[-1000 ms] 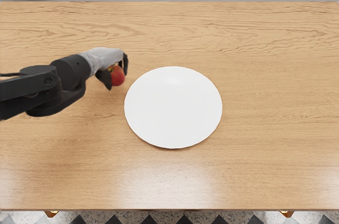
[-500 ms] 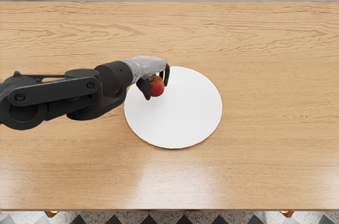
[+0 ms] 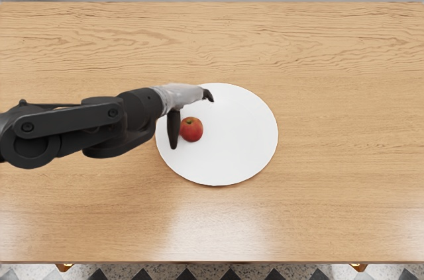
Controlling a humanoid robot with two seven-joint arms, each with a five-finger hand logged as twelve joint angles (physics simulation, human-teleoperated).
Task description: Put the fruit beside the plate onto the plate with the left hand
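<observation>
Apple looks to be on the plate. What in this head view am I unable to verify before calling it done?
- Head view: left rim of the plate, covered by the left robot hand and forearm.
- Head view: whether the lowered finger touches the apple; a single slanted view cannot settle it.
- Right arm: outside the frame.
- Left arm's base: cut off by the left edge.

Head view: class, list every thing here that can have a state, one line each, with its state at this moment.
apple: lying on the plate's left part, not grasped.
plate: flat on the table, holding the apple.
left hand: open, fingers spread above the plate's left edge.
table: bearing the plate.
</observation>
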